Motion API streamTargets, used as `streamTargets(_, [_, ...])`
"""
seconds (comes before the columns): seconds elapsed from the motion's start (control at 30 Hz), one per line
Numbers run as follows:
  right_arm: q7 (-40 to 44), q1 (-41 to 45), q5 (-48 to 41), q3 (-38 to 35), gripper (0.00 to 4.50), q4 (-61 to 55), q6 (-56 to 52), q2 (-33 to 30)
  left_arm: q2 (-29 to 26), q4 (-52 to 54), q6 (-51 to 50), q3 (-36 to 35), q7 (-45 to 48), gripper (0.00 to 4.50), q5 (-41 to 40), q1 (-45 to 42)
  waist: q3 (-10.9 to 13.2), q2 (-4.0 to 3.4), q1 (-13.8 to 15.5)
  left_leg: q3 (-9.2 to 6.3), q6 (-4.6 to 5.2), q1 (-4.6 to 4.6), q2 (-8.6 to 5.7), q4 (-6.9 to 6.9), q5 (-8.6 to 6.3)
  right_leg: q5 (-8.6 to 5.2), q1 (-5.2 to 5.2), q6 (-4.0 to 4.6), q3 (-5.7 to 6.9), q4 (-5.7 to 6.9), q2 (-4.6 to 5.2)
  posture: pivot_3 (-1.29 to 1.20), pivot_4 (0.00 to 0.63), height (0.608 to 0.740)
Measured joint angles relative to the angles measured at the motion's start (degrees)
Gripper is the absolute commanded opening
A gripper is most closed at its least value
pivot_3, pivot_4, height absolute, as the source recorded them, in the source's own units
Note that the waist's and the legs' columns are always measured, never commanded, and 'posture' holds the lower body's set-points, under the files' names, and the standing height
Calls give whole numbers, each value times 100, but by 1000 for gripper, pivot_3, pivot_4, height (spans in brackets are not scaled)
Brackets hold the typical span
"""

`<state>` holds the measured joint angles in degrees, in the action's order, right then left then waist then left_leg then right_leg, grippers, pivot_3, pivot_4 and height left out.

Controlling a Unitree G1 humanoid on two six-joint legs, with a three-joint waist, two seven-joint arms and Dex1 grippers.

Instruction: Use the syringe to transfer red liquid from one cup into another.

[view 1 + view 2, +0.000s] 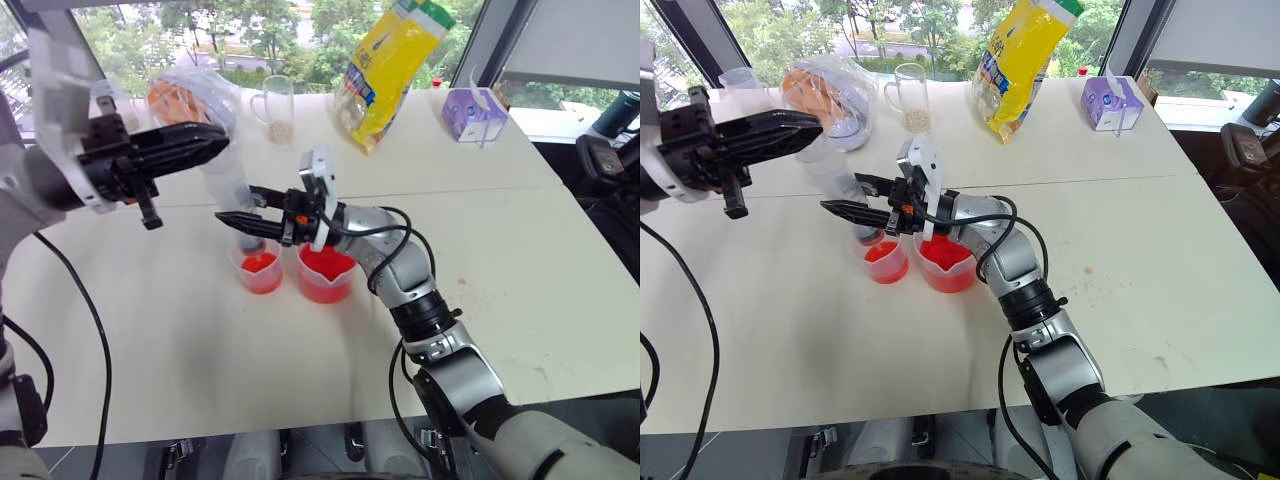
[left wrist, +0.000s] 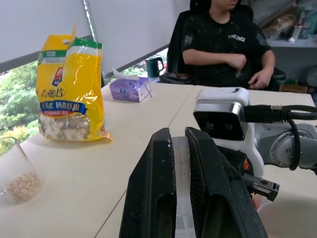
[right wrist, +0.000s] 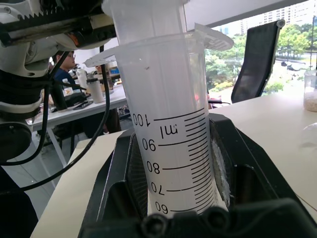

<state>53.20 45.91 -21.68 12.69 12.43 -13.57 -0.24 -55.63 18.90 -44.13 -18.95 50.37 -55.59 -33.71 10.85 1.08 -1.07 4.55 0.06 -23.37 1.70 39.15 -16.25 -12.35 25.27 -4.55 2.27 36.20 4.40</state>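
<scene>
Two pincers were engaged on the syringe point(image 1: 845, 190), which stood upright over the narrower cup point(image 1: 883, 262) with its tip lowered into that cup. My right pincer point(image 1: 845, 212) reached in from the right and was clamped shut around the lower barrel; in the right wrist view the graduated barrel point(image 3: 171, 148) sat squarely between my black fingers point(image 3: 124, 173). My left pincer point(image 1: 190, 142) came in from the left at plunger height, its fingers closed on the white plunger, whose shaft showed pinched between them in the left wrist view point(image 2: 182, 163).

Judgement on step: the barrel appeared clear and empty, with no red visible inside it, while both vessels held red liquid point(image 1: 326, 265). I judged the discharge into the narrower cup to be at or near its end, though whether the plunger was fully home could not be confirmed.

The next move would call for lifting the syringe straight up clear of the rim, keeping it vertical so that the tip does not drip on the bench point(image 1: 500, 260) or tip the light cup.

Condition of items: the narrower cup stood just to the left of the wider spouted beaker point(image 1: 326, 272), the two near touching, both near the middle of the bench. The beaker held the greater quantity. Faint reddish specks marked the bench to the right.
</scene>
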Motion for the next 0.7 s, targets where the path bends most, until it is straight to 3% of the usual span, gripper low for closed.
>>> streamTargets(0.7, [-94,98,-69,-81,1370,-173,-185,-27,14,-74,14,84,-21,43,3,-195,0,0,7,0,1,-1,0,-1,0,0,0,0,0,-1,0,0,150,740])
